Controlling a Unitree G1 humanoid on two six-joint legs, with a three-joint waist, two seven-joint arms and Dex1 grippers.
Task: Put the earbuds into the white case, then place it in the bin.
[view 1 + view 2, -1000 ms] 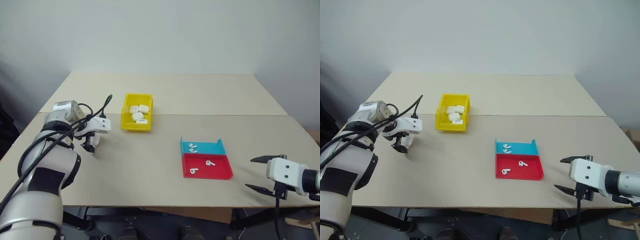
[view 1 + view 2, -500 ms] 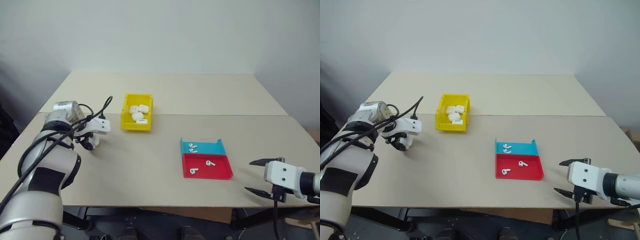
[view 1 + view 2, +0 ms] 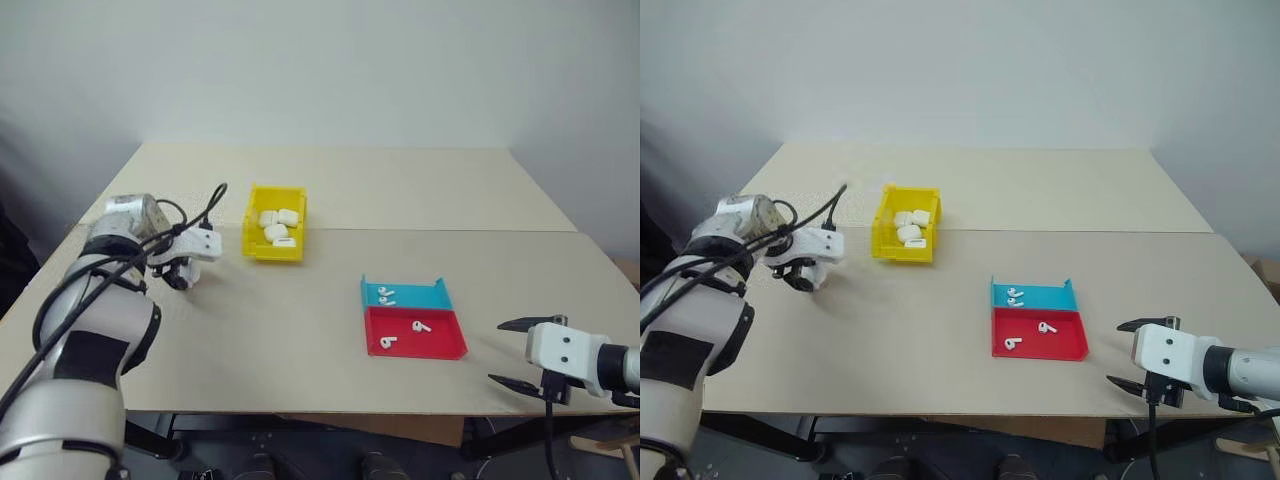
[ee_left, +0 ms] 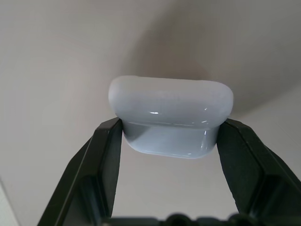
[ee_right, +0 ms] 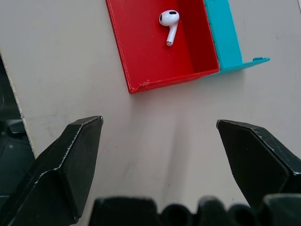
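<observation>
Earbuds (image 3: 386, 296) are what I am after: two lie in the blue tray (image 3: 405, 293) and two more in the red tray (image 3: 415, 333), which touches the blue tray's near edge. Both trays sit on the table (image 3: 300, 340) toward my 2 o'clock, well apart from everything else.

My left gripper (image 4: 167, 141) is clamped on the white case (image 4: 170, 116). In the left wrist view I see both black fingers (image 4: 106, 160) pressed against the case's lower sides, with its rounded, glossy body bulging out above them. I cannot tell from here whether its lid is closed. In the head views this gripper (image 3: 180, 275) hangs over the table at about 10 o'clock, just to the left of the bin (image 3: 274, 224), not touching it.

Looking into the yellow bin at 11 o'clock, I count several other white cases (image 3: 275, 226) already lying inside.

My right gripper (image 3: 522, 353) hangs at about 4 o'clock near the table's front edge, its jaws spread wide and holding nothing. Its wrist view looks down between the fingers (image 5: 66, 165) at bare tabletop, with a corner of the red tray and one earbud (image 5: 168, 20) in it beyond, and a strip of the blue tray alongside.
</observation>
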